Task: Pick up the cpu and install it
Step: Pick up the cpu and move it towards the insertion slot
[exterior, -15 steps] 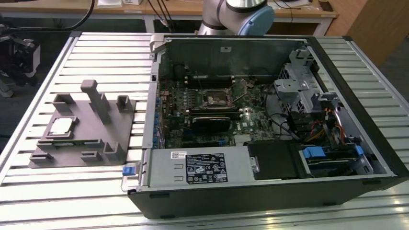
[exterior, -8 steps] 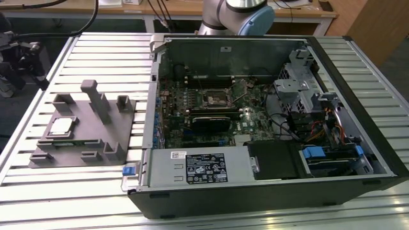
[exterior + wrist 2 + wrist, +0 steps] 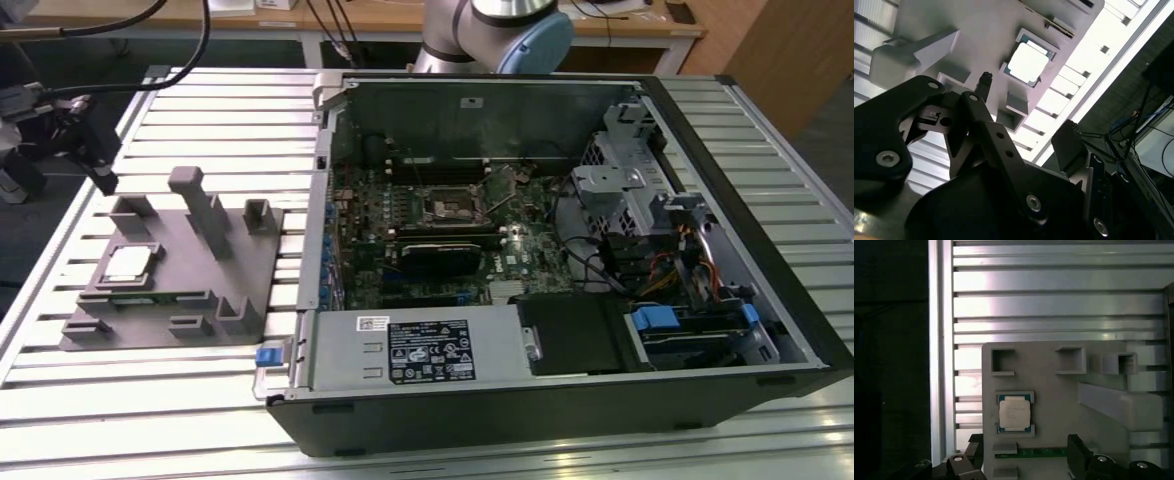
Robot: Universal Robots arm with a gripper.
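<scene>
Slatted aluminium table. An open computer case takes the exterior view's right side, with a dark socket on its board. A grey holder block sits beside the case, posts standing around its pockets. The cpu lies flat in a pocket near the holder's outer edge, with a green memory strip just beside it. The gripper hangs clear, fingers spread wide and empty, apart from the cpu.
</scene>
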